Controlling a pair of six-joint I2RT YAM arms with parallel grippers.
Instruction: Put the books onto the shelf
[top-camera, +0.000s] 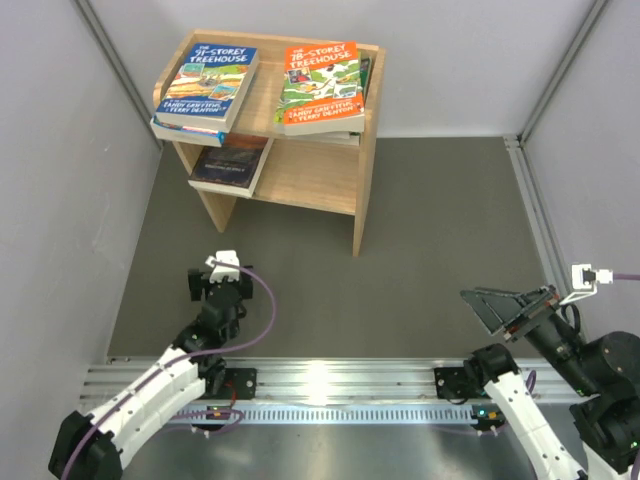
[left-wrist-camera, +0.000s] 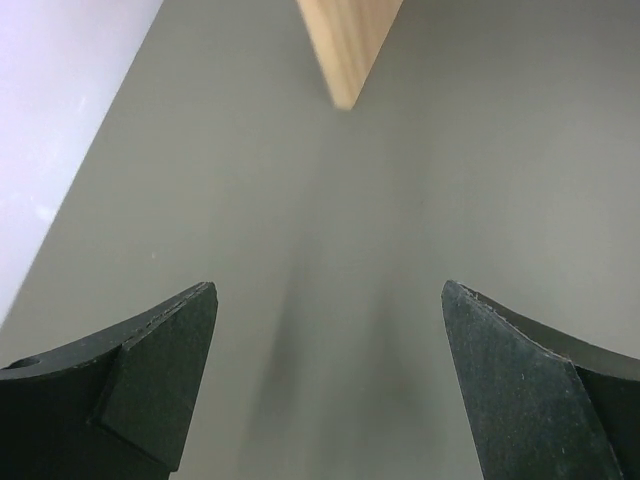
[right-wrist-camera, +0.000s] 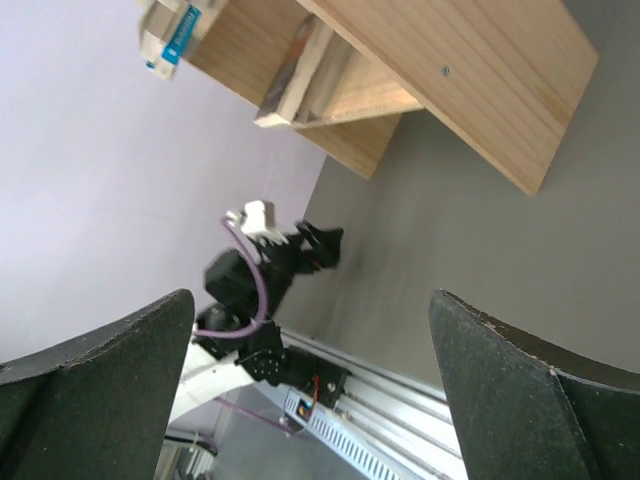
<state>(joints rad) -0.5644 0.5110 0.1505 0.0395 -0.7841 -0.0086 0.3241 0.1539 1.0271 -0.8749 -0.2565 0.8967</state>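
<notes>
The light wooden shelf (top-camera: 365, 160) stands at the back of the grey mat. Its top holds two stacks of books, one topped by a blue cover (top-camera: 207, 85), the other by an orange and green cover (top-camera: 320, 85). A dark book (top-camera: 232, 163) lies on the lower tier. My left gripper (top-camera: 218, 285) hovers open and empty over the mat, in front of the shelf's left leg (left-wrist-camera: 350, 50). My right gripper (top-camera: 500, 308) is open and empty at the near right. It faces the shelf's side panel (right-wrist-camera: 480, 90) and the lower-tier book (right-wrist-camera: 300, 75).
Pale walls close in the mat on the left, back and right. A metal rail (top-camera: 330, 385) runs along the near edge with both arm bases on it. The left arm (right-wrist-camera: 250, 290) shows in the right wrist view. Bare grey mat (top-camera: 440, 220) lies right of the shelf.
</notes>
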